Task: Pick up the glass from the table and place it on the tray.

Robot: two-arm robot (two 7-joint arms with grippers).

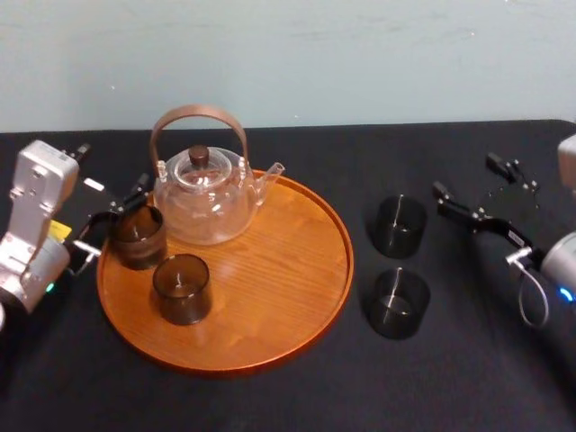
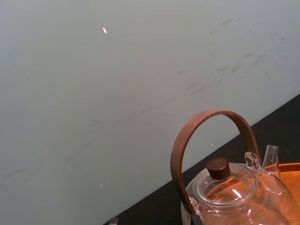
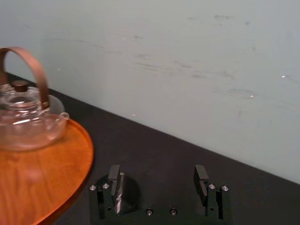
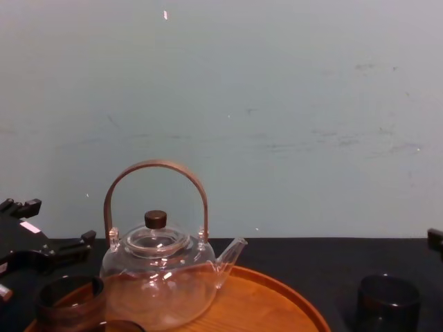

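The counter carries the tray left of centre. The tray's far portion is occupied by the teapot, so its near and right areas are left free for glassware.

The left tool is positioned at the tray's left rim with its fingers spread apart. The glass stands upright on the tray just inside that rim, beside the teapot and at the fingers. Contact between a finger and the glass cannot be confirmed. This arrangement is judged to indicate an idle tool, not a release.

The right tool is held over the counter, fingers apart, just beside the far tumbler, apparently staged for a grasp.

A second tumbler stands on the tray, and a near tumbler stands on the counter.
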